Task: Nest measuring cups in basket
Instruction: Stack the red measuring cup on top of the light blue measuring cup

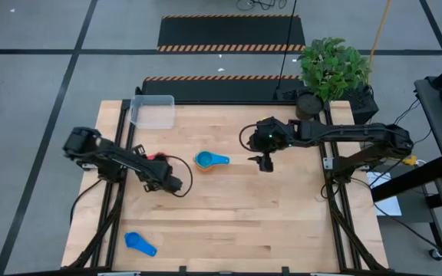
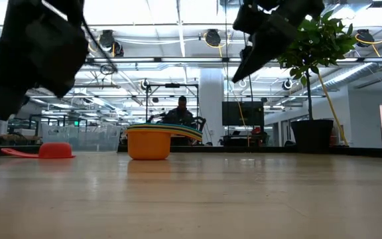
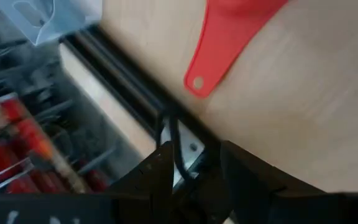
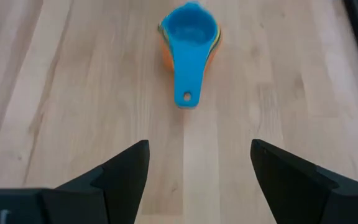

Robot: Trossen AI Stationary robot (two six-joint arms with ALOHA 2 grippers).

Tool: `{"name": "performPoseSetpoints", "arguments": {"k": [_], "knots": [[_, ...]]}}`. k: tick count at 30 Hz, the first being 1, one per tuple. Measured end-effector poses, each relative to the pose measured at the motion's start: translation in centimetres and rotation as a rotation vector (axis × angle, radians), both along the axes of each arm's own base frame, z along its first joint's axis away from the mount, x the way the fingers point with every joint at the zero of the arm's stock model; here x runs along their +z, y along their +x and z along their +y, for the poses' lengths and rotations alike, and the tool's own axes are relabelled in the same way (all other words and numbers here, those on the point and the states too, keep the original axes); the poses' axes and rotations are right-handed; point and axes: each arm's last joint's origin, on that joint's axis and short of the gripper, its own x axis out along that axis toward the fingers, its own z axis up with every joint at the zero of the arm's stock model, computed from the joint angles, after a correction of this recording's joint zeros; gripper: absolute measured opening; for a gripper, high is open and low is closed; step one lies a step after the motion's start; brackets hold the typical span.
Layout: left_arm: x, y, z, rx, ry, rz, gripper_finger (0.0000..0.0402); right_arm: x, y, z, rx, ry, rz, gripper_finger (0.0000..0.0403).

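Observation:
A nested stack of cups point(image 1: 204, 159) stands on its orange bottom cup point(image 2: 148, 143). A light blue cup point(image 4: 189, 28) sits on top, its handle point(image 4: 185, 78) pointing at my right gripper point(image 4: 199, 155). That gripper point(image 1: 263, 162) hangs open above the table, right of the stack. The red cup point(image 1: 157, 156) rests on the table left of the stack, its handle point(image 3: 211, 55) toward the table's left edge. My left gripper point(image 3: 196, 158) hovers by it with a narrow gap between the fingers and nothing in them. A second light blue cup point(image 1: 139, 244) lies near the near-left corner. The clear basket point(image 1: 153, 111) sits at the far-left corner.
A potted plant point(image 1: 330, 70) stands at the table's far right corner. Striped black mats point(image 1: 229, 34) lie beyond the far edge. A dark rail point(image 3: 114, 78) runs along the table's left edge. A person point(image 2: 181, 111) sits far back in the room. Bare wood point(image 1: 259, 222) spans the near right.

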Motion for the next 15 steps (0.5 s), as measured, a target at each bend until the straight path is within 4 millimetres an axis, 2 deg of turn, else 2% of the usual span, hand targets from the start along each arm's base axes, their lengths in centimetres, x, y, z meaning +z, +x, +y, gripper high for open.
{"name": "performPoseSetpoints", "arguments": {"k": [5, 11, 15], "knots": [[-1.8, 0.7, -0.1, -0.05, -0.034, 0.088, 0.016, -0.9, -0.4, 0.1, 0.001, 0.003, 0.024, 0.0272], [-3.7, 0.9, 0.0, -0.208, -0.143, 0.067, 0.0244, -0.7, -0.2, 0.0, 0.006, -0.008, -0.008, 0.0272], [-4.0, 0.7, 0.9, -0.133, -0.186, 0.082, 0.0286, -0.6, -0.1, 0.0, 0.013, -0.015, -0.012, 0.0272]]}}
